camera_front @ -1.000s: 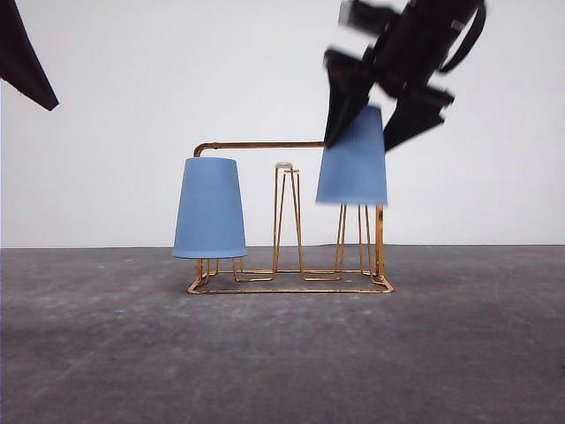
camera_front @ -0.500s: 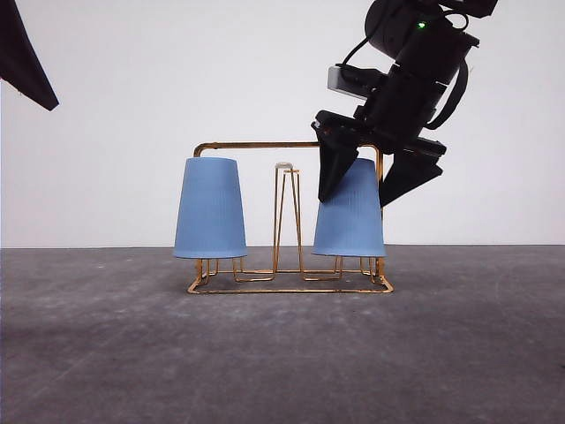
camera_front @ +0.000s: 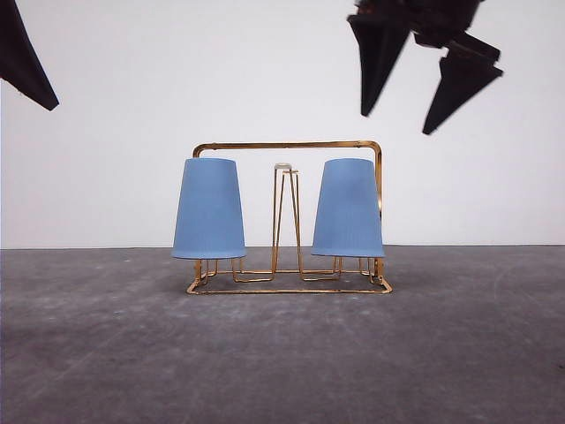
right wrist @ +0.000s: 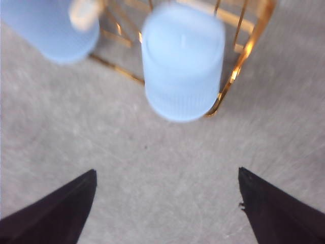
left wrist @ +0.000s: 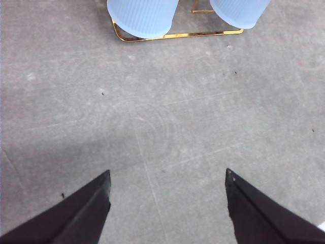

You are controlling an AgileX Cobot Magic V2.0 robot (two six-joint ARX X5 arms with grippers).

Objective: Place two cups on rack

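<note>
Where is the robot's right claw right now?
In the front view, the open right claw hangs high, above the right cup on the gold rack, touching nothing.

The work surface is a flat grey tabletop (camera_front: 282, 353) with a matte, slightly mottled finish. In the front view it spans the full width of the scene from the near edge to a straight far edge. Fine pale scratches, faint curved scuff marks and a few small dark specks appear on it in the left wrist view. Behind the far edge stands a plain white wall (camera_front: 132, 106), evenly lit and unmarked.
</note>
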